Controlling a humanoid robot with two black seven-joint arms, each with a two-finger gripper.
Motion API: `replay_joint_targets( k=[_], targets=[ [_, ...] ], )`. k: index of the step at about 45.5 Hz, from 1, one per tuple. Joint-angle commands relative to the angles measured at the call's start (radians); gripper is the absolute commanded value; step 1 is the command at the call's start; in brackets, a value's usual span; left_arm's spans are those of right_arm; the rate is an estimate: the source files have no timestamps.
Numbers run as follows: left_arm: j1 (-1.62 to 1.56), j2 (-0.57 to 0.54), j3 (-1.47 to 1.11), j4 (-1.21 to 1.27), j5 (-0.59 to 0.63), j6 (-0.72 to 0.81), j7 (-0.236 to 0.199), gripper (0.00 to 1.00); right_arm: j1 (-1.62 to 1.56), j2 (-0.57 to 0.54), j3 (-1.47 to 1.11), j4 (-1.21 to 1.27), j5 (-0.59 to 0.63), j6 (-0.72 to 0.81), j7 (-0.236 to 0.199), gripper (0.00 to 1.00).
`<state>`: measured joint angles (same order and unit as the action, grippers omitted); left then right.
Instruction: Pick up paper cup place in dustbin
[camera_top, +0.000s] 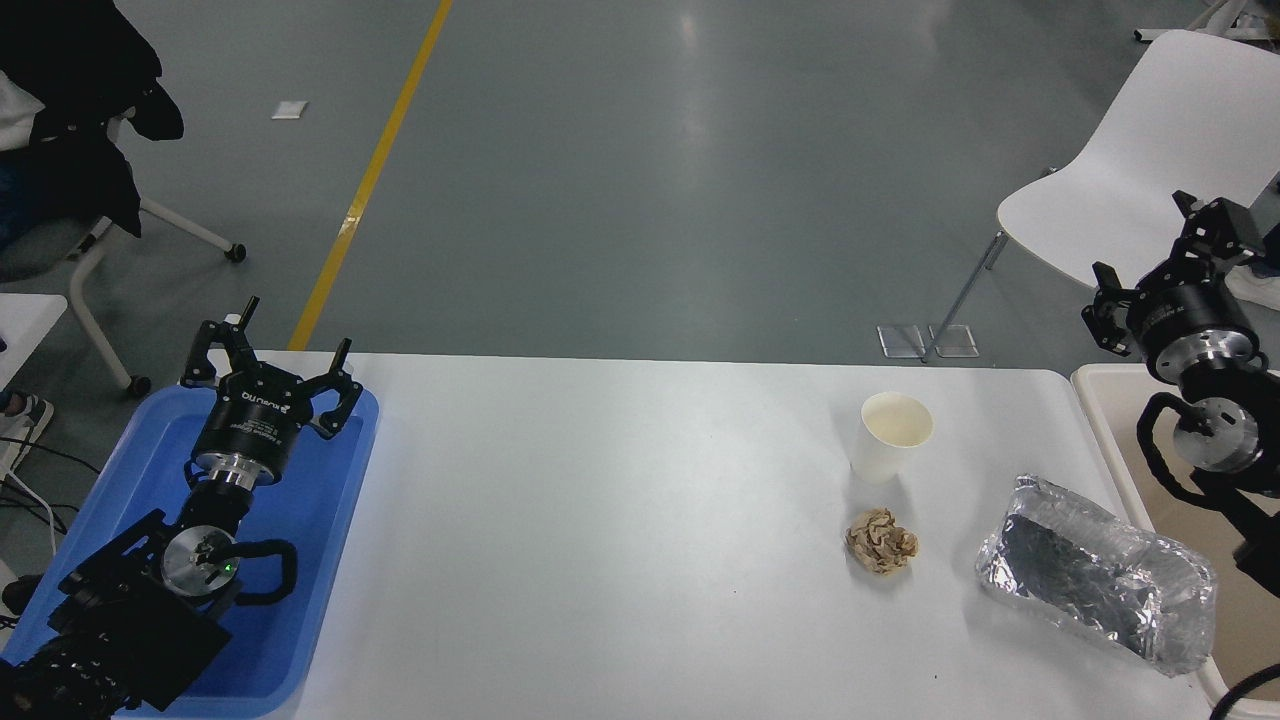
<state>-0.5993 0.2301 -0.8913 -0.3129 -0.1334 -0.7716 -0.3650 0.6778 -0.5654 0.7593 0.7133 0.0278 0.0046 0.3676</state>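
The white paper cup (891, 438) stands upright on the white table (600, 540), right of the middle, with its cream inside showing. The beige dustbin (1105, 420) sits off the table's right edge; only part of its rim and inside shows. My right gripper (1160, 250) is open and empty, raised above the bin's far end, well to the right of the cup. My left gripper (270, 345) is open and empty, parked over the blue tray at the lower left.
A crumpled brown paper ball (881, 541) lies just in front of the cup. A crumpled foil wrapper (1095, 572) lies at the table's right front. The blue tray (330, 560) is at the left. A white chair (1130, 170) stands behind the bin.
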Motion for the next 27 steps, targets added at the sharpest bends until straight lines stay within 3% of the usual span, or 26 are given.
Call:
replay_joint_targets(
  k=[1,27],
  targets=[
    [0.0,0.0,0.0,0.0,0.0,0.0,0.0,1.0,-0.003,-0.001,0.0,-0.008,0.0,-0.002,0.001,1.0],
    [0.0,0.0,0.0,0.0,0.0,0.0,0.0,1.0,-0.012,-0.004,-0.002,-0.009,-0.095,-0.006,0.002,1.0]
  ],
)
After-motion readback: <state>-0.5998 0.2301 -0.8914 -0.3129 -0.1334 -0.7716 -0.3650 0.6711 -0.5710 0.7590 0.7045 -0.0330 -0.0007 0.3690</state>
